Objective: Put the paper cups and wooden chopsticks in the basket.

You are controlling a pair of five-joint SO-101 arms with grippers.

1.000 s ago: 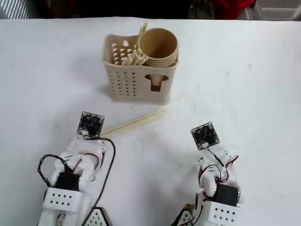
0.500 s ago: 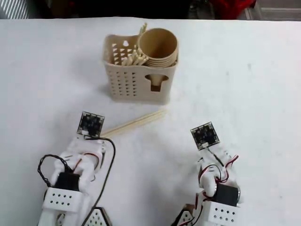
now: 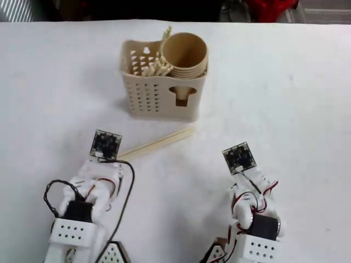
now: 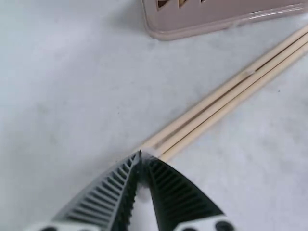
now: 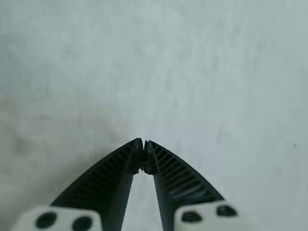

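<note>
A beige perforated basket [image 3: 163, 94] stands at the middle back of the white table, holding stacked paper cups [image 3: 185, 53] and several wooden chopsticks [image 3: 154, 67]. A loose bundle of wooden chopsticks [image 3: 156, 143] [image 4: 226, 101] lies flat on the table just in front of the basket. My left gripper [image 4: 142, 156] is shut, its tips right at the near end of that bundle, gripping nothing. The left arm [image 3: 88, 192] sits at the front left. My right gripper [image 5: 143, 144] is shut over bare table, and the right arm [image 3: 249, 203] sits at the front right.
The basket's lower edge [image 4: 216, 21] shows in the left wrist view beyond the chopsticks. White tabletop [image 3: 285, 98] spreads open on both sides of the basket. Dark clutter lies beyond the table's far edge.
</note>
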